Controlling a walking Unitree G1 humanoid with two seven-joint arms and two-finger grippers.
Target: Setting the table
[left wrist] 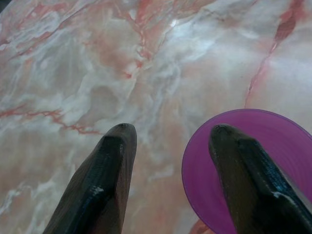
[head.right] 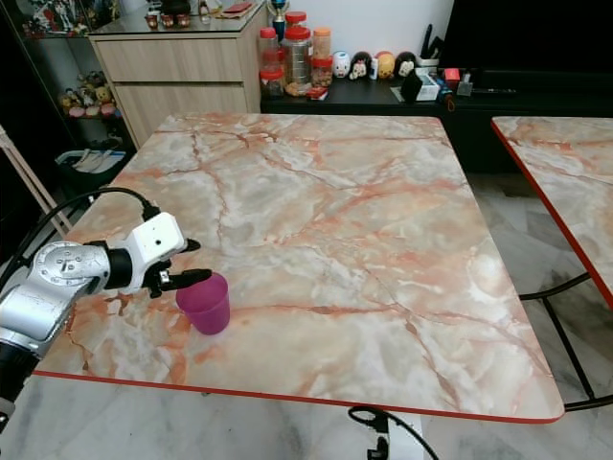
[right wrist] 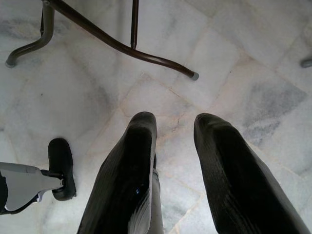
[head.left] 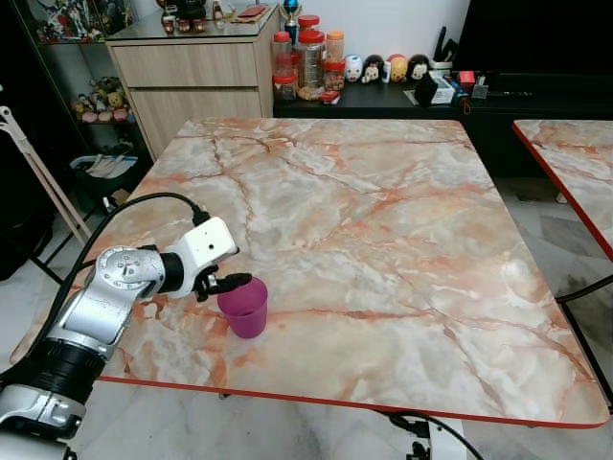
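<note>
A purple cup stands upright on the marble table, near the front left corner. My left gripper is open at the cup's rim. In the left wrist view, one black finger lies over the mouth of the cup. The other finger is outside it, over bare marble, and the left gripper holds nothing. My right gripper hangs over the tiled floor with its fingers slightly apart and nothing between them.
A second marble table stands close on the right. Behind are a wooden cabinet, several jars and a black bench with small figurines. A black cable is attached to my right gripper in front. Table legs cross the floor.
</note>
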